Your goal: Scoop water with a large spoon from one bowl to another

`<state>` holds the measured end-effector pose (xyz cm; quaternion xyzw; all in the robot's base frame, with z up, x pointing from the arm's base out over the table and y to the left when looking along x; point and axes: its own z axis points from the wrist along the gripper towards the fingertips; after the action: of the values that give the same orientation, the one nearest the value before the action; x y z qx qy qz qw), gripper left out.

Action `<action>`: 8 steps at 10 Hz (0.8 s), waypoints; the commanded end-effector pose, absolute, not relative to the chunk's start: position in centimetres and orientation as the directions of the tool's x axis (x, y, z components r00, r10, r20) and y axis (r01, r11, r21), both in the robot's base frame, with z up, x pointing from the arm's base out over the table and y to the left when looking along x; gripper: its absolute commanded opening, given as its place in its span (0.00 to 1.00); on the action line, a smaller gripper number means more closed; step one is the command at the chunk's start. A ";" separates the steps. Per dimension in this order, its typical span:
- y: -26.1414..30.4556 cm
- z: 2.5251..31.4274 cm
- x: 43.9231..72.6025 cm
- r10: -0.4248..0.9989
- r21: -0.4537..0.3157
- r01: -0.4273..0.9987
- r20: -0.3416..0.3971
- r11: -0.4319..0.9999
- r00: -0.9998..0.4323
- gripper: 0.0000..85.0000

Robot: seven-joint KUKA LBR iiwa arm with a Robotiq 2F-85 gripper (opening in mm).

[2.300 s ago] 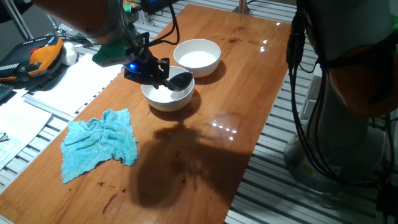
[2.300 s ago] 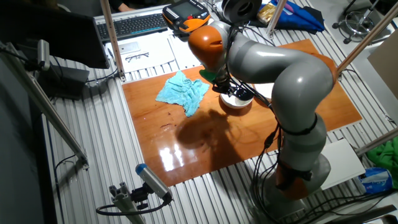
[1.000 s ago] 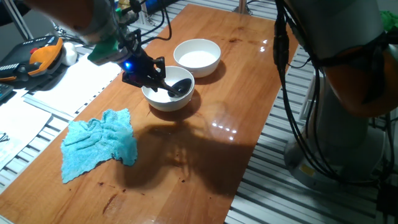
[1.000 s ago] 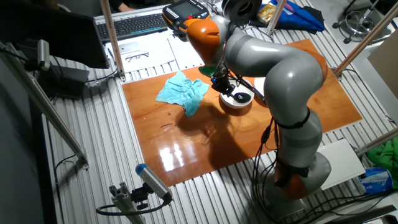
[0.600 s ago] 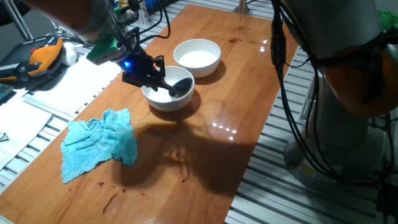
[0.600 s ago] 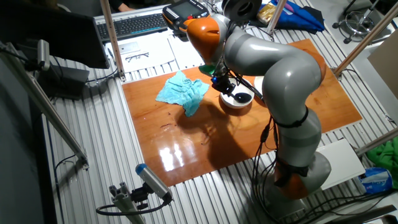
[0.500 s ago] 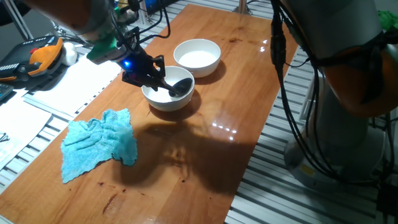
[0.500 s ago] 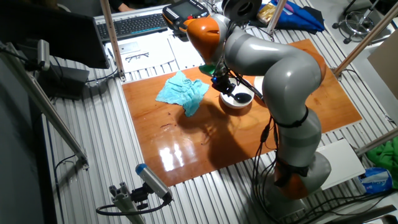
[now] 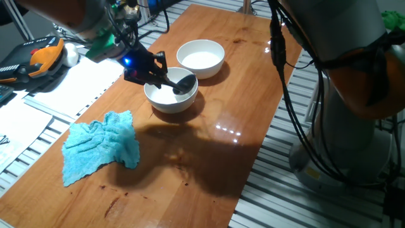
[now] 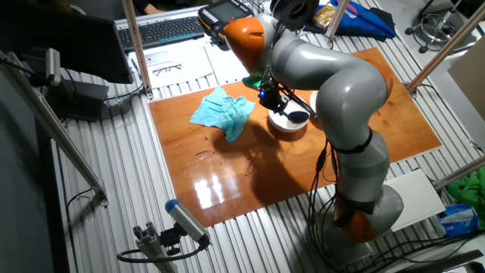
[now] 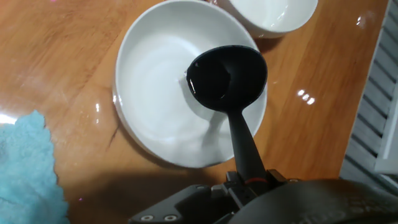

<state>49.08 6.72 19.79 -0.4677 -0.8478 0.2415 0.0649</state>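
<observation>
Since the frame half a second back, the gripper (image 9: 147,71) has turned a little in place and the scoop of the large spoon (image 9: 184,83) has turned with it, still at the near bowl (image 9: 171,99). Arm links overhead have shifted slightly as well.

Spoon: black, deep round scoop, handle running back into the gripper, which is clamped on the handle near its red-tipped end. In the hand view the spoon (image 11: 227,81) hangs over the right half of the near bowl (image 11: 149,93), scoop mouth up, glossy inside. A sheen in the scoop may be water, but I cannot tell for sure.

Near bowl: white, on the wooden table (image 9: 209,139), interior looks wet and pale; water level not discernible. Second white bowl (image 9: 200,58) stands just beside it, further from the cloth, apparently not touching; its edge shows at the top of the hand view (image 11: 273,17).

Blue cloth (image 9: 101,145) lies crumpled on the table, apart from both bowls; a corner shows in the hand view (image 11: 28,168).

From the other fixed view, the gripper (image 10: 273,98) sits over the near bowl (image 10: 286,123), cloth (image 10: 221,112) to the side.
</observation>
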 end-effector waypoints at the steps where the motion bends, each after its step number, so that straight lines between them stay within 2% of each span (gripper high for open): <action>1: 6.7 19.8 49.1 0.823 -0.473 0.759 -0.114 0.447 -0.556 0.00; 8: 6.7 19.8 49.1 0.803 -0.519 0.723 -0.111 0.456 -0.586 0.00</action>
<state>49.08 6.72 19.86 -0.4488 -0.8501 0.2652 0.0752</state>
